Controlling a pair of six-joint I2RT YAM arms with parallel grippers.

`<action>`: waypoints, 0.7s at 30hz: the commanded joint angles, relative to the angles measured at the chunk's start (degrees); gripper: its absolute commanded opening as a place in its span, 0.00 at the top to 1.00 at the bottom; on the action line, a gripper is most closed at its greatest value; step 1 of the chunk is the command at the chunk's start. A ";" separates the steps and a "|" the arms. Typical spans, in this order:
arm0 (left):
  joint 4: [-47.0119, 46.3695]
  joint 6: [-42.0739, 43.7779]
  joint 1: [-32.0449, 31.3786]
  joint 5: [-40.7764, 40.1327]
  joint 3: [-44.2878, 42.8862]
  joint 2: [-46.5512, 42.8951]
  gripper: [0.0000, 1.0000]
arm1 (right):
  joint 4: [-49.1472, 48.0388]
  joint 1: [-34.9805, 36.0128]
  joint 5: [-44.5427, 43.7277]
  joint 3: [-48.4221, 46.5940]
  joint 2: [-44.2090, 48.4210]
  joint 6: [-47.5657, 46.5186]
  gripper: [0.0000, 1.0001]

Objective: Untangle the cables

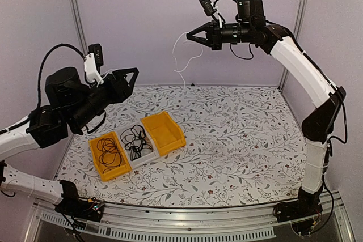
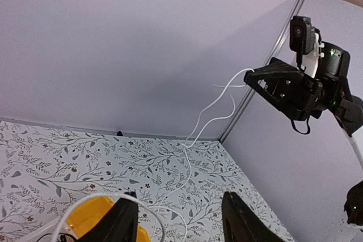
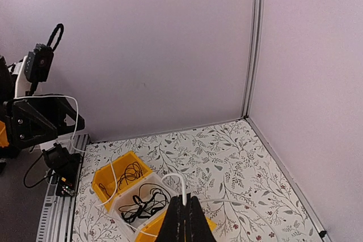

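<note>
Top view: right gripper [image 1: 190,37] high near back wall, pinching cream cable [image 1: 182,60], slack hanging free below. Left gripper [image 1: 130,77] lower, fingers spread. Black cables [image 1: 135,141] lay in white bin [image 1: 148,152] and neighbouring yellow bin [image 1: 116,173].

Left wrist: cream cable ran down from right gripper and looped past one spread finger [image 2: 122,222].

Right wrist: own fingers pressed together on cream cable; cable trailed over to left gripper.

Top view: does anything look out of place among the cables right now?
Yes: the pale cable hangs in mid-air, pinched in the right gripper and running over to the open left gripper, while the black cables lie in two bins.
</note>
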State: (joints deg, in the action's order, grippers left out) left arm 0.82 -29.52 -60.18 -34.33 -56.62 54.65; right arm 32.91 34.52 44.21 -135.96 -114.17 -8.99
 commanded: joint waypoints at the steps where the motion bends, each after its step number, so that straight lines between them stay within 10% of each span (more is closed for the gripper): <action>1: 0.83 -0.32 2.93 -0.09 -4.37 5.79 0.49 | 0.93 1.51 -0.18 -0.16 -3.98 -0.73 1.00; 21: 11.34 -17.20 8.82 -1.43 1.50 4.10 0.64 | -0.19 8.46 0.45 11.85 -15.02 -3.16 1.00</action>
State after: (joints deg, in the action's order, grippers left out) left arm 12.97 -44.97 -52.69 -36.93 -57.95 60.31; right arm 33.80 42.83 45.50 -122.39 -125.45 -12.67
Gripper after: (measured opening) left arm 0.363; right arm 0.015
